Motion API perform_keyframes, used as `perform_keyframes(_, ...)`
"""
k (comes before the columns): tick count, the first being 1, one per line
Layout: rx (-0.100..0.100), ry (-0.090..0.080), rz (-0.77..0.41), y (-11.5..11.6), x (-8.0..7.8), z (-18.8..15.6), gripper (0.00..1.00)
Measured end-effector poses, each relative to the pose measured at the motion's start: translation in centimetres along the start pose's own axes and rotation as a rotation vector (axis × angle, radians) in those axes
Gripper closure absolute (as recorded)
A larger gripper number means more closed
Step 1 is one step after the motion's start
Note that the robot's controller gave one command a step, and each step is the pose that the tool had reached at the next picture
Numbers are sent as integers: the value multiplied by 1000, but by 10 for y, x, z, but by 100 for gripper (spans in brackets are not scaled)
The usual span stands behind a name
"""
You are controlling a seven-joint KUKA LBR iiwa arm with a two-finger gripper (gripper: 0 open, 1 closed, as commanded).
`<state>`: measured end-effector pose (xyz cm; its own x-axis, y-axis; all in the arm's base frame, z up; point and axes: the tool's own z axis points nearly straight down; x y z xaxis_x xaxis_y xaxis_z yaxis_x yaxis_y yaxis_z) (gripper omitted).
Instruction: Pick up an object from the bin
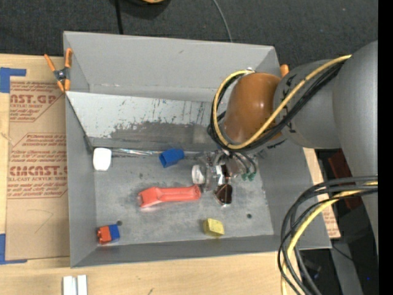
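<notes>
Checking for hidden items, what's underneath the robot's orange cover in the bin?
Past the orange cover's lower edge, the red tool's right end and bare bin floor show. Whatever lies directly beneath the cover is hidden.

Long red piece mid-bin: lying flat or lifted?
Lying flat: the long red piece rests lengthwise on the bin floor, one end beside the pincer. Whether they touch, cannot tell.

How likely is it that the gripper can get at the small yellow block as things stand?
Probably yes. The yellow block lies alone on the bin floor, close to the gripper, with nothing on it; the long red thing lies apart from it.
</notes>
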<state>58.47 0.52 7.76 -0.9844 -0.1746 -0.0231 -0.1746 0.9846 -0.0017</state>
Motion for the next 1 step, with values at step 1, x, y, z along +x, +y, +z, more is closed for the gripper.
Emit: perform_keyframes(1, 0, 0, 0, 0, 0, 0, 100)
